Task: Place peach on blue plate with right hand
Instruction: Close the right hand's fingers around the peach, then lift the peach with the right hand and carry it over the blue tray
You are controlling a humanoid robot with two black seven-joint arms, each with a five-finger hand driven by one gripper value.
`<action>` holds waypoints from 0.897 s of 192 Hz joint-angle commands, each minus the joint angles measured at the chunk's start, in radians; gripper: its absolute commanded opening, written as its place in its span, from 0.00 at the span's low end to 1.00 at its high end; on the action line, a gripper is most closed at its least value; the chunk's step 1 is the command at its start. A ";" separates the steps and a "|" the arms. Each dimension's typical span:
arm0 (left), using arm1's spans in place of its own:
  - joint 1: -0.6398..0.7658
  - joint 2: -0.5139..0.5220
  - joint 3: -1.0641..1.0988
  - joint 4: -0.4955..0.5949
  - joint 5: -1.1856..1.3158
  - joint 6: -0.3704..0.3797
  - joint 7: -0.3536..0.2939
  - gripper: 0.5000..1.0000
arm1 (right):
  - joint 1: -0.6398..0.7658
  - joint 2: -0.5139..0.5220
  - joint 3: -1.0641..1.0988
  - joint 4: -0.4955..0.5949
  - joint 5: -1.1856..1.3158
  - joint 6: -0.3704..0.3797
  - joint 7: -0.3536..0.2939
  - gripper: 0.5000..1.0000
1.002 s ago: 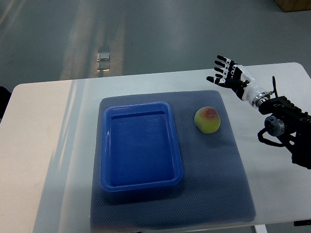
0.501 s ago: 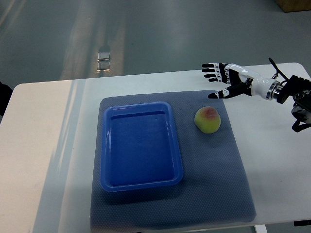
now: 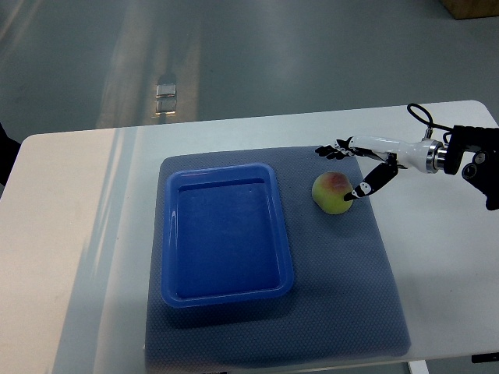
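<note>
Top view: the peach [image 3: 333,192] sits on the grey mat [image 3: 343,280], just right of the blue plate [image 3: 224,233], which is a shallow tray holding nothing; both rest on the white table [image 3: 62,234]. The right hand [image 3: 360,162] reaches in from the right edge and now hangs at the peach; several seconds ago it was raised and well back over the table's far right corner with fingers fanned, and a few seconds ago it had swung level toward the fruit but was still short of it. Now the thumb [image 3: 360,188] touches or nearly touches the peach's right side, while the fingers [image 3: 334,148] stretch past its far side; the hand is open around the fruit and not yet closed on it. The peach has not shifted across the three moments.

This reads as the end of the approach; the grasp looks next, and the lift and carry left to the plate remain. The left arm is out of view.
</note>
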 commanded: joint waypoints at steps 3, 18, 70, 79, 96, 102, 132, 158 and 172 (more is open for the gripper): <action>0.000 0.000 0.001 -0.002 0.000 0.000 0.001 1.00 | 0.003 -0.002 -0.054 0.000 -0.014 -0.048 0.005 0.85; 0.000 0.000 0.001 -0.002 0.000 0.000 0.001 1.00 | 0.003 0.001 -0.077 0.000 -0.014 -0.070 0.006 0.85; 0.000 0.000 0.001 -0.002 0.000 -0.002 0.001 1.00 | 0.004 0.007 -0.094 -0.002 -0.019 -0.102 0.006 0.68; -0.001 0.000 0.001 -0.002 0.000 0.000 0.001 1.00 | 0.006 0.007 -0.101 -0.002 -0.023 -0.104 0.005 0.56; 0.000 0.000 0.001 -0.002 0.000 -0.002 0.001 1.00 | 0.015 0.009 -0.109 -0.003 -0.036 -0.104 0.005 0.50; 0.000 0.000 0.000 -0.002 0.000 0.000 -0.001 1.00 | 0.021 0.009 -0.118 -0.005 -0.042 -0.104 0.005 0.45; -0.001 0.000 0.000 -0.002 0.000 0.000 -0.001 1.00 | 0.035 0.009 -0.124 -0.009 -0.042 -0.131 0.006 0.28; -0.001 0.000 0.001 -0.002 0.000 0.000 0.001 1.00 | 0.079 0.012 -0.117 -0.002 -0.025 -0.133 0.005 0.28; 0.000 0.000 0.000 -0.002 0.000 0.000 -0.001 1.00 | 0.129 0.013 -0.115 -0.002 -0.019 -0.131 0.006 0.29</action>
